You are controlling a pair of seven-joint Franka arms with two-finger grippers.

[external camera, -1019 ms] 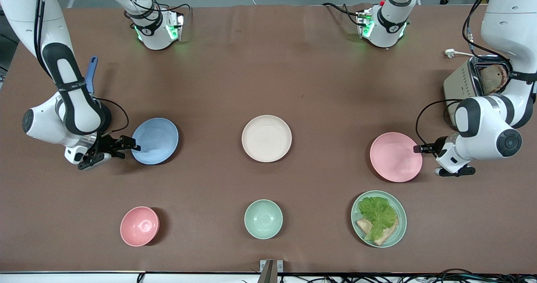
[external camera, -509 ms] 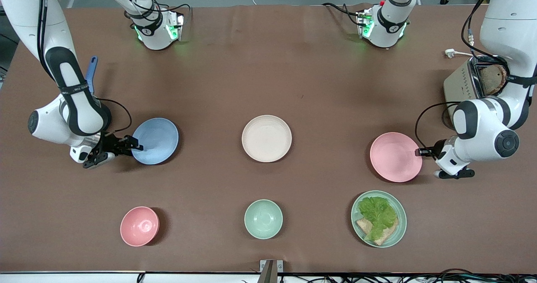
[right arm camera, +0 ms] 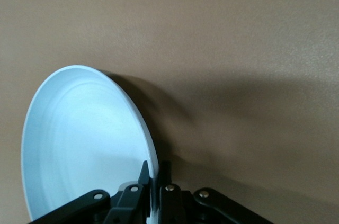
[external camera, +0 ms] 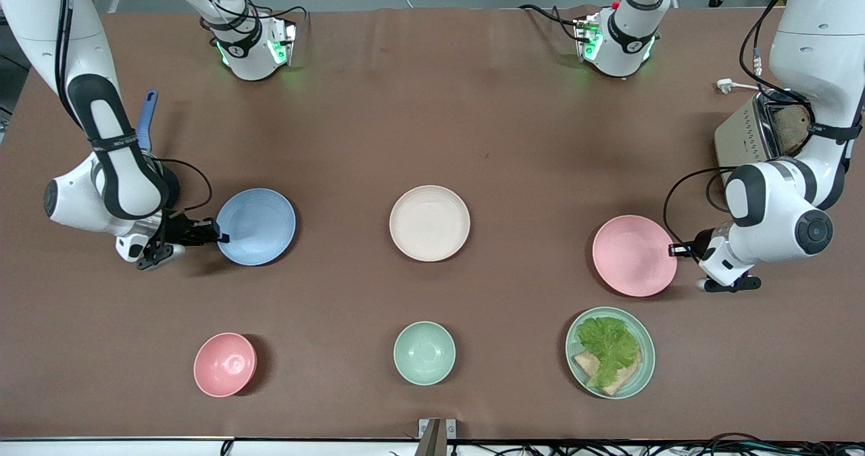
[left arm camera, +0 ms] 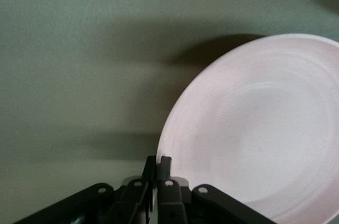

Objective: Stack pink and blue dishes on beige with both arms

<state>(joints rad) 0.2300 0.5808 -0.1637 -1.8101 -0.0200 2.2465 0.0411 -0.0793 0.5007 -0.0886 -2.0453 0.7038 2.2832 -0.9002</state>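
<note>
The beige plate (external camera: 430, 223) lies at the table's middle. Toward the right arm's end, the light blue plate (external camera: 256, 226) (right arm camera: 85, 139) is held a little off the table, and my right gripper (external camera: 217, 234) (right arm camera: 157, 173) is shut on its rim. Toward the left arm's end, the pale pink plate (external camera: 634, 255) (left arm camera: 254, 128) is tilted slightly, with my left gripper (external camera: 674, 250) (left arm camera: 158, 164) shut on its edge.
Nearer the front camera sit a pink bowl (external camera: 225, 364), a mint-green bowl (external camera: 424, 352) and a green plate (external camera: 610, 352) with lettuce and bread. A toaster (external camera: 763, 132) stands by the left arm. A blue tool (external camera: 146, 118) lies under the right arm.
Both grippers have closed on their plates' rims. The blue plate has shifted toward the beige plate and lifted slightly; the pink plate has moved a little toward the middle.
</note>
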